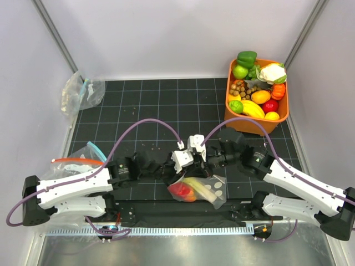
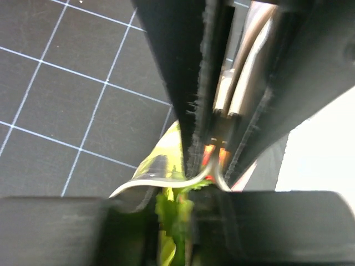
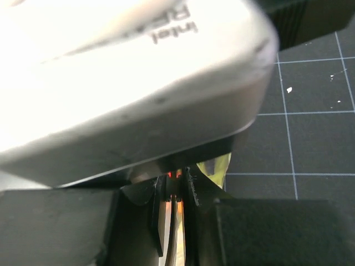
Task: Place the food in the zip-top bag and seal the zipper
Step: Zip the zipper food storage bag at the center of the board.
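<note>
Sealing; food [image 1: 182,190] in bag [image 1: 213,185], desk's [image 1: 138,111] near edge.
Tight on zipper [image 2: 150,180]: left hand [image 2: 176,221], right hand [image 3: 176,216]. Next, press along it.

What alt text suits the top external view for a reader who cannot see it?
The left gripper and right gripper pinch the mouth of the dotted zip-top bag, which holds red and yellow-green food. An orange basket of toy produce sits back right.

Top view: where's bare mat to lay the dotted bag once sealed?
Free: far mat between crumpled clear bag and orange basket. Crowded: near middle, where left gripper and right gripper pinch the dotted bag; spare bags near left.
</note>
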Available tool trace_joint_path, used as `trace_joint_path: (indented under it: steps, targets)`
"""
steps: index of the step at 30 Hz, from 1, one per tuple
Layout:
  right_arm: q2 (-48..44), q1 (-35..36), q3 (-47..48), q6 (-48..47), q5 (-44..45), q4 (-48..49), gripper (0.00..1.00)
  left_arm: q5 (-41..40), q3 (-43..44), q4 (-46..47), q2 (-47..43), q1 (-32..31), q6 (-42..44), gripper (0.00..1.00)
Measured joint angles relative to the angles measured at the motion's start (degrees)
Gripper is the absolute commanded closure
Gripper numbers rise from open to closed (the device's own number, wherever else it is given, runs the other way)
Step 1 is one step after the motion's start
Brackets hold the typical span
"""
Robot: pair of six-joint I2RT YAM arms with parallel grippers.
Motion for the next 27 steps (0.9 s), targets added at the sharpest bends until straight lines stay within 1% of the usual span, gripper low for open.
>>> trace_joint_path:
  steps: [1,3,6,7,8,9,10,11,12,14,15,16,18,20,23,24,25,26,27]
  targets:
    - [0.00,0.02,0.00,0.00,-0.17,-0.11,0.99,-0.11,-0.04,-0.04,-0.07,0.02,0.02,0.67]
    - [0.00,0.15,0.00,-0.02,-0.31,-0.74,0.99,-0.48,-0.22,-0.13,-0.33,0.09,0.00,0.66]
    - [0.11,0.31,0.00,-0.04,-0.11,-0.70,0.99,-0.44,-0.81,0.13,-1.16,0.00,-0.26,0.80]
    - [0.11,0.35,0.00,-0.09,0.20,-0.39,0.99,-0.33,-0.92,0.42,-1.42,-0.07,-0.24,0.88]
    - [0.09,0.35,0.00,-0.17,0.79,-0.13,0.99,-0.26,-0.96,0.57,-1.57,-0.13,-0.33,0.93]
    - [0.07,0.35,0.00,-0.20,0.79,-0.07,0.99,-0.24,-0.96,0.83,-1.66,-0.20,-0.15,0.93]
    - [-0.04,0.35,0.00,-0.31,1.07,-0.04,0.99,-0.28,-0.96,0.90,-1.66,-0.28,-0.24,0.91]
    - [-0.20,0.35,0.00,-0.48,1.38,-0.02,0.99,-0.46,-0.96,0.98,-1.64,-0.28,-0.26,0.87]
    - [-0.42,0.35,0.00,-0.57,1.66,-0.13,0.99,-0.55,-0.96,1.03,-1.64,-0.28,-0.20,0.77]
    - [-1.31,0.39,-0.04,-0.90,2.14,-0.66,0.99,-0.96,-0.96,1.25,-1.66,-0.28,-0.26,0.68]
    - [-1.88,0.42,-0.07,-0.98,2.36,-0.90,0.99,-1.01,-0.96,1.42,-1.70,-0.28,-0.37,0.62]
    - [-2.60,0.42,-0.13,-1.11,2.73,-1.01,0.99,-1.05,-1.01,1.75,-1.88,-0.33,-0.39,0.60]
    - [-4.04,0.42,-0.35,-1.31,3.72,-1.03,0.99,-1.01,-1.11,2.45,-2.67,-0.42,-0.85,0.58]
    - [-5.16,0.46,-0.66,-1.36,4.48,-0.85,0.99,-1.01,-1.51,3.26,-4.17,-0.46,-1.14,0.58]
    - [-5.86,0.50,-1.20,-1.40,5.25,-0.13,0.99,-1.25,-2.12,3.85,-6.43,-0.70,-1.55,0.64]
    - [-5.90,0.50,-1.33,-1.40,5.53,0.00,0.99,-1.46,-2.32,3.82,-6.97,-0.70,-1.60,0.69]
    - [-5.90,0.50,-1.42,-1.42,5.70,0.07,0.99,-1.64,-2.51,3.76,-7.45,-0.70,-1.66,0.70]
    - [-5.88,0.50,-1.46,-1.42,5.95,0.04,0.99,-1.73,-2.64,3.74,-7.89,-0.72,-1.73,0.70]
    - [-5.88,0.50,-1.53,-1.42,6.14,0.04,0.99,-1.86,-2.78,3.72,-8.24,-0.70,-1.79,0.62]
